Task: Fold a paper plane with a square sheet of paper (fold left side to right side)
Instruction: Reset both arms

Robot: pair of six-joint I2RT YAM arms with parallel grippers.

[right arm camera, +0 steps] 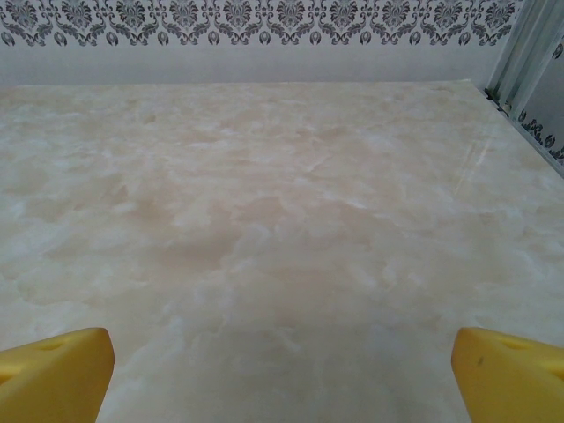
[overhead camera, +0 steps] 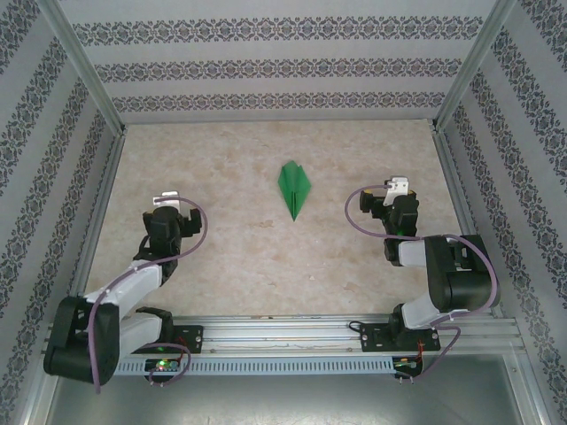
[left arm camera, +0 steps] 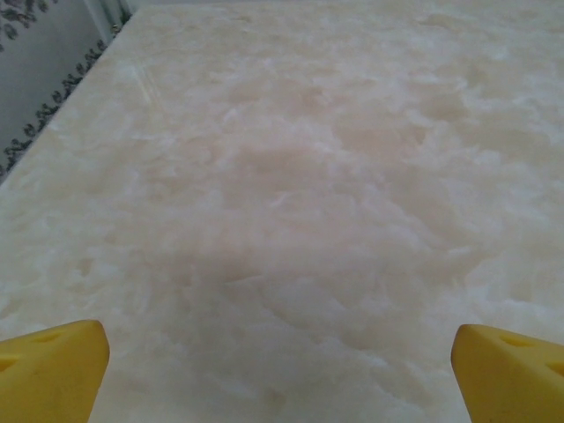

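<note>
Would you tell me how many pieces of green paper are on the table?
1. The plane lies on the table, toward its far side, between the left gripper and right gripper, touching neither. None seems hidden.

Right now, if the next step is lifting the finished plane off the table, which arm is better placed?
Right, narrowly. The right gripper sits nearer the paper plane and level with it; the left gripper is farther off. Both are open and empty.
</note>
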